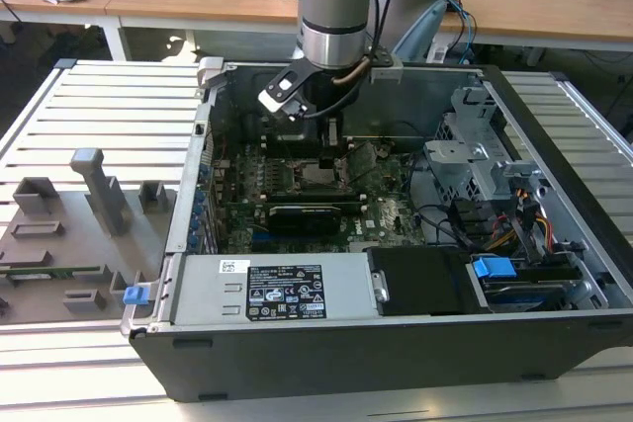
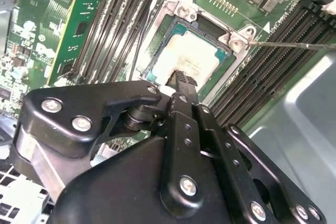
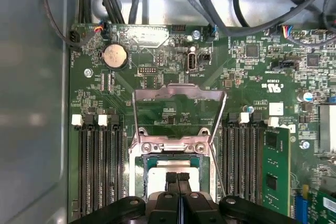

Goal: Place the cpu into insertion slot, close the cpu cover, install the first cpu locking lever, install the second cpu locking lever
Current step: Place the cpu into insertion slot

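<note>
Inside the open computer case [image 1: 396, 368], the cpu [image 2: 194, 59] lies in the motherboard [image 3: 247, 72] socket [image 2: 157, 51], the cpu cover [image 3: 178, 94] swung open, with the pincer [image 3: 177, 178] pressed together, pinching nothing, right over the chip, and the power supply [image 1: 277, 289] at its 6 o'clock in the exterior view.

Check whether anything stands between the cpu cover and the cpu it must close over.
Yes. The cpu cover stands open, hinged up off the cpu. The gripper hangs right over the cpu with its fingertips at the chip's top, in the cover's path down. Nothing else visible lies between them.
</note>
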### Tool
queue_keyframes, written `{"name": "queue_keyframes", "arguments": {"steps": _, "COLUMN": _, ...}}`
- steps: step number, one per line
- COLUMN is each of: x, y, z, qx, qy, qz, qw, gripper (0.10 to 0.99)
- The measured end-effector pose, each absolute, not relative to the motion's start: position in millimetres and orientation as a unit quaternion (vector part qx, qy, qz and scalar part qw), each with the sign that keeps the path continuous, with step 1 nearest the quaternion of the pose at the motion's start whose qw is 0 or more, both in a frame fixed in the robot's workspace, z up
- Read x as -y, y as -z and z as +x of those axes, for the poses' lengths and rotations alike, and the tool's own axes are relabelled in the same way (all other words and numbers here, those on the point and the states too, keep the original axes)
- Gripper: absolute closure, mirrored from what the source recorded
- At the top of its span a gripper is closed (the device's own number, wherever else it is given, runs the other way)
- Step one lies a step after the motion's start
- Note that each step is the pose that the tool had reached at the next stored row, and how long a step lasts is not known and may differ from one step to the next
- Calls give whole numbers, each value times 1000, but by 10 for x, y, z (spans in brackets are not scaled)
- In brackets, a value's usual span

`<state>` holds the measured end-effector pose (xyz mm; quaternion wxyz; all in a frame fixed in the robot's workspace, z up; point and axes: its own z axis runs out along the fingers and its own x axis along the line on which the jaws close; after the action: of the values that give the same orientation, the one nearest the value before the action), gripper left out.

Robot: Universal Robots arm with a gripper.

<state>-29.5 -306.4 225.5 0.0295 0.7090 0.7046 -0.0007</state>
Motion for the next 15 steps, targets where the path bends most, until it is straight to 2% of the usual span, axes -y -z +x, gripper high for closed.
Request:
{"name": "queue_keyframes", "arguments": {"steps": 8, "x": 3065, "y": -2515, "z": -283, "qx": -705, "qy": 1, "qz": 709, "qw": 29, "gripper": 980}}
{"name": "queue_keyframes", "arguments": {"steps": 15, "x": 3065, "y": -2611, "z": -280, "qx": -705, "qy": 1, "qz": 709, "qw": 29, "gripper": 980}}
